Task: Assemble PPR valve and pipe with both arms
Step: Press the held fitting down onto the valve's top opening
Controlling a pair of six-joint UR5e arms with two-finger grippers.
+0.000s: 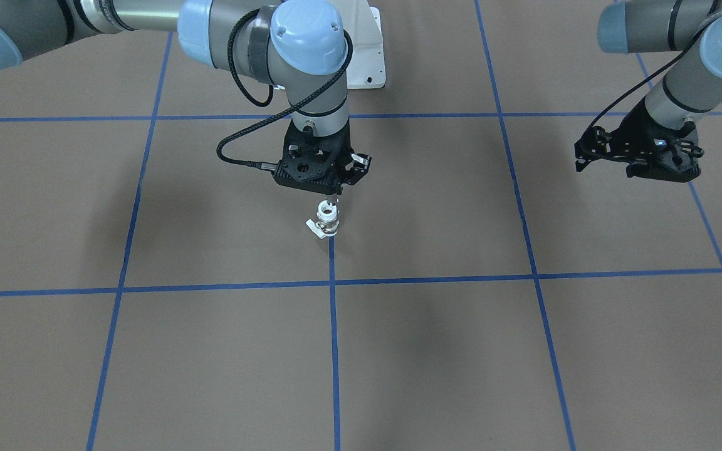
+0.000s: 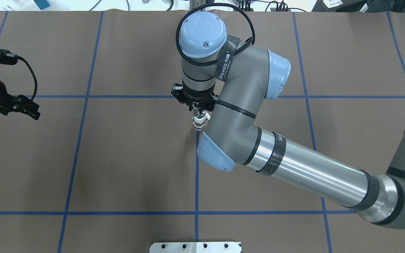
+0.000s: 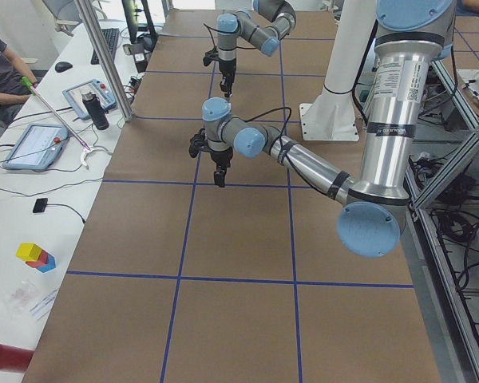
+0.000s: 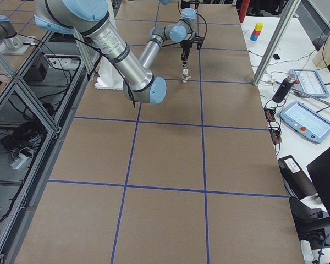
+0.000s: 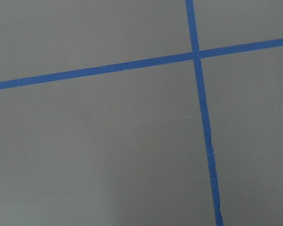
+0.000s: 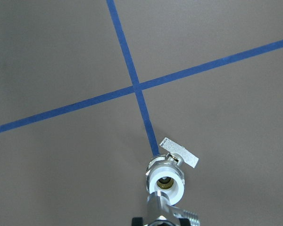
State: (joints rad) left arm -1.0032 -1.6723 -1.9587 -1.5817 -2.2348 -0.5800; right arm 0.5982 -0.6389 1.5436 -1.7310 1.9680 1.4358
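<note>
A brown worktop (image 1: pixel 210 363) marked with a blue tape grid (image 1: pixel 333 351) is shown. In the front-facing view, the PPR valve (image 1: pixel 326 220) is stood upright on a tape line near mid-worktop, directly beneath the downward-pointing right end effector (image 1: pixel 334 196). The left end effector (image 1: pixel 640 156) is held well apart from it above bare worktop, and it is fully open. In the overhead view, the valve is seen just beside the right arm (image 2: pixel 244 105). In the right wrist view, the pipe (image 6: pixel 166 209) is gripped by the right end effector just over the valve's open white end; contact cannot be confirmed. The white lever tab (image 6: pixel 179 153) projects sideways. In the left wrist view, worktop and crossing tape lines are seen.
</note>
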